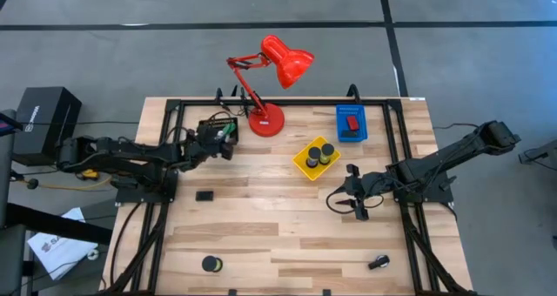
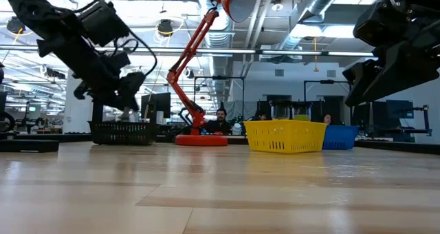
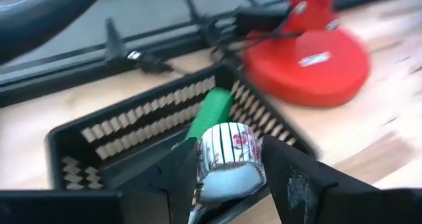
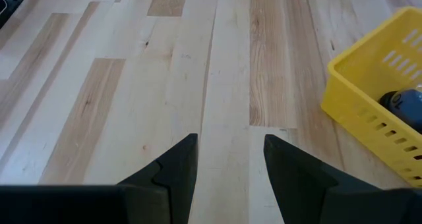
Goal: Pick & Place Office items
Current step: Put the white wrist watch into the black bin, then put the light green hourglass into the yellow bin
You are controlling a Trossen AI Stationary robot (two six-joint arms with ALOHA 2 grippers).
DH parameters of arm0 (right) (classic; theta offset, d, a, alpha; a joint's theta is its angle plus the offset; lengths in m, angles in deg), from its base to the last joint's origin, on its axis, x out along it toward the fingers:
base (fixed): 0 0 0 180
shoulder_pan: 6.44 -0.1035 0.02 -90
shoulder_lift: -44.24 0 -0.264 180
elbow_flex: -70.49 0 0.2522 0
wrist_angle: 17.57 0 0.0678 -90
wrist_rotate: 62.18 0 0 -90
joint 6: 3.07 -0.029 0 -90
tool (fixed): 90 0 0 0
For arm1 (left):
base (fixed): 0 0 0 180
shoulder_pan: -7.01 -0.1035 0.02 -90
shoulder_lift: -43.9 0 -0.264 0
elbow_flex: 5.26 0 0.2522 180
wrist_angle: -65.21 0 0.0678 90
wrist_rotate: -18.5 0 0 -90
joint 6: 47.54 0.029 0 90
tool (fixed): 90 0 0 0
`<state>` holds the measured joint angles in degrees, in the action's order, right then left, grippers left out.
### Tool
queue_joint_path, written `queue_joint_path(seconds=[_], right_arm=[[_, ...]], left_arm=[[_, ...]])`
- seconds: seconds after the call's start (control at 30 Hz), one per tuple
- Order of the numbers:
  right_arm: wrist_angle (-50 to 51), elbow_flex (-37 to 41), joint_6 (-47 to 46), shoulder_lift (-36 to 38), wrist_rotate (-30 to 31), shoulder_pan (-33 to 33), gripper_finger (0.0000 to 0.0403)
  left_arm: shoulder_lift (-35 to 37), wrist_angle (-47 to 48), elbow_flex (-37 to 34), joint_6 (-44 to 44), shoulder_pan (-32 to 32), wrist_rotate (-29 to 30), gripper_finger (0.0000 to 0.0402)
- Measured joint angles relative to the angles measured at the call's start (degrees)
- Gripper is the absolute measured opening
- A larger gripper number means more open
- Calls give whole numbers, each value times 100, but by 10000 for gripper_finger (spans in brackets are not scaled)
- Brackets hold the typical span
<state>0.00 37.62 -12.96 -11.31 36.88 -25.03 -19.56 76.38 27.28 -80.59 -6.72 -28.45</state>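
My left gripper (image 1: pixel 222 142) (image 3: pixel 231 184) hangs open over the near wall of the black tray (image 3: pixel 79 141) at the table's far left. A tape roll with a striped, flowered outside (image 3: pixel 231 159) sits between its fingertips. Behind the roll, a green cylinder (image 3: pixel 211 111) lies slanted inside the tray. My right gripper (image 1: pixel 357 198) (image 4: pixel 231 159) is open over bare wood, close to the yellow tray (image 4: pixel 369 112). Loose on the table are a black block (image 1: pixel 204 194), a black-lidded jar and a small dark item (image 1: pixel 379 262). My left gripper has one finger (image 3: pixel 178 174) on each side of the striped roll, coming at it slanting down from the table's left. I cannot tell whether the fingers touch the roll. The roll's lower part shows between the fingers, in front of the tray wall.
The red lamp's base (image 1: pixel 265 120) stands just right of the black tray, its arm and shade (image 1: pixel 287 61) reaching back. The yellow tray (image 1: pixel 316 157) holds two black-lidded jars. A blue tray (image 1: pixel 352 122) holds a red block. Bare wood lies across the table's middle and near side.
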Motion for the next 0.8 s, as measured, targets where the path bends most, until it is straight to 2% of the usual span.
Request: queue_joint_path(seconds=[0.1,0.47,0.8], right_arm=[[0,0,0,0,0,0,166],[0,0,-2,0,0,0,166],[-2,0,123,0,42,0,166]], left_arm=[[0,-299,2,27,21,2,158],[0,-253,4,27,-20,217,144],[0,-269,2,-23,-16,-150,170]])
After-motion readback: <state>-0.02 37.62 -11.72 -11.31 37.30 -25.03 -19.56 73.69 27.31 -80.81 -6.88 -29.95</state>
